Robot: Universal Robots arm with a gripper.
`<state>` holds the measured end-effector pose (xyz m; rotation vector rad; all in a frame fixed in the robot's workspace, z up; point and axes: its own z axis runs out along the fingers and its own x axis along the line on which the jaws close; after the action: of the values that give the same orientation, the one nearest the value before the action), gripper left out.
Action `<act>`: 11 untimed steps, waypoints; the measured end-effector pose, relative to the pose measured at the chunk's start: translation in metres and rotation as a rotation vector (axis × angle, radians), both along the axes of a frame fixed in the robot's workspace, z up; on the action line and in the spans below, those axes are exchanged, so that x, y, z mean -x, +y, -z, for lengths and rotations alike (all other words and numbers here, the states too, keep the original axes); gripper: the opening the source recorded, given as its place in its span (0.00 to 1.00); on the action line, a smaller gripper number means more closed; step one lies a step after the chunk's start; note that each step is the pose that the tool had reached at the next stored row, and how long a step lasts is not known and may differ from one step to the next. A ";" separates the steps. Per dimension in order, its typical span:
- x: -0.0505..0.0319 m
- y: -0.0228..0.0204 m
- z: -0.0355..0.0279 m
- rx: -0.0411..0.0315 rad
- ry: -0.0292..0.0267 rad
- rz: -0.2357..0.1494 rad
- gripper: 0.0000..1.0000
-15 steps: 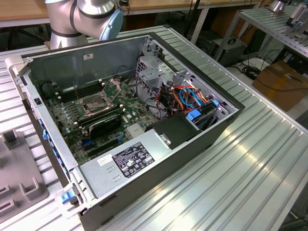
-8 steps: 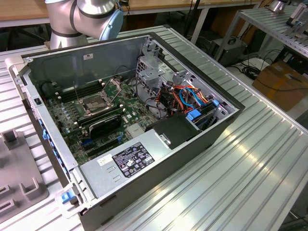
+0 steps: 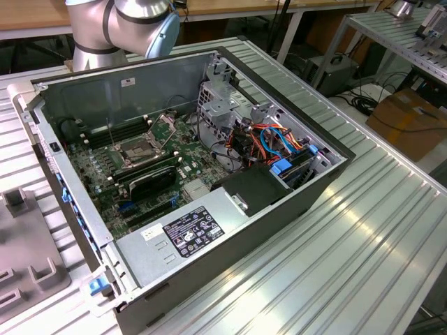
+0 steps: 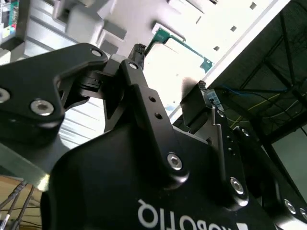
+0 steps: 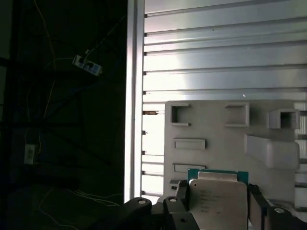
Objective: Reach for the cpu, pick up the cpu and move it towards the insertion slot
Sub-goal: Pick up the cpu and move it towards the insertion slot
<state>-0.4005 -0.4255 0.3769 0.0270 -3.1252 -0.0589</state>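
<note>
The cpu [image 5: 218, 201] is a flat square chip with a dull silver face and a green edge. It lies between the black fingers [image 5: 183, 195] of my gripper [image 5: 218, 191], which press against two opposite sides of it, over a grey fixture plate [image 5: 216, 124]. In the second wrist view the cpu [image 4: 180, 55] shows bright between the fingertips of the gripper [image 4: 172, 69]. The insertion slot [image 3: 140, 150], a shiny metal frame with a dark centre and raised wire levers, sits on the motherboard inside the open computer case [image 3: 230, 237]. The arm's joints [image 3: 126, 24] stand behind the case.
The grey fixture plate [image 3: 21, 258] with raised blocks lies at the exterior view's left, beside the case on a ribbed aluminium table [image 3: 349, 237]. Inside the case are a labelled power supply [image 3: 185, 234], a black card [image 3: 150, 181], drive cages and cables [image 3: 272, 143]. The table edge [image 5: 134, 96] drops to a dark floor.
</note>
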 end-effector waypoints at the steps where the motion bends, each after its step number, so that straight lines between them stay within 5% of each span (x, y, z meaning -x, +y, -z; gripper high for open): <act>1: -0.0036 0.0000 0.0002 -0.0001 0.0001 0.000 0.55; 4: -0.0103 0.0005 -0.0014 0.0053 0.0005 0.000 0.55; 7: -0.0125 0.0016 -0.0104 0.0167 0.0003 0.000 0.55; 11: -0.0378 0.0035 -0.0098 0.0171 0.0015 0.000 0.55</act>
<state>-0.3626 -0.4220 0.3866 0.0267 -3.1240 -0.0322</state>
